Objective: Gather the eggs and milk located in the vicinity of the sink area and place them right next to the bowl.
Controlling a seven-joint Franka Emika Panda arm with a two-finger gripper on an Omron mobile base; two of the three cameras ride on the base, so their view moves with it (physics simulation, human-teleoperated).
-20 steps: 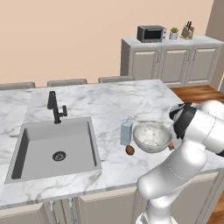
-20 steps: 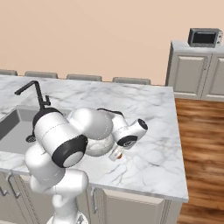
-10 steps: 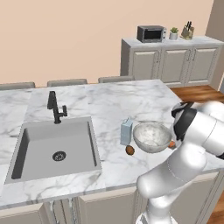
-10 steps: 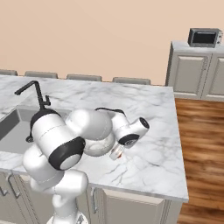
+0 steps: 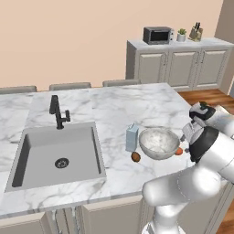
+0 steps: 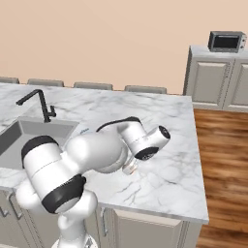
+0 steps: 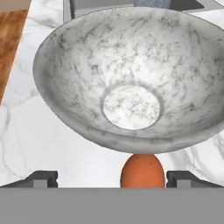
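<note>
- At the bottom centre of the hand view an orange-brown egg [image 7: 142,171] lies on the marble counter [image 7: 52,148], between the two dark fingertips [image 7: 41,178] at the lower left and lower right; neither tip touches it.
- The gripper [image 7: 112,179] has its jaws spread wide apart, with nothing clamped between them.
- Just above the egg in that view sits the bowl [image 7: 131,78], its speckled pale inside taking up the middle and upper part of the frame; its near rim hangs over the top of the egg.
- In the left base view the same bowl [image 5: 158,143] stands right of centre on the counter, with the orange-brown egg [image 5: 179,151] just beside its right edge, next to the robot's wrist.
- A second, brown egg [image 5: 135,156] lies just beside the bowl's lower left edge.
- The milk carton [image 5: 132,137] stands upright close to the bowl's left side, above the brown egg.
- The sink [image 5: 57,155] with its black faucet [image 5: 58,112] takes up the left of the left base view, apart from the carton.
- In the right base view the arm curls over the counter at centre frame, hiding the bowl.
</note>
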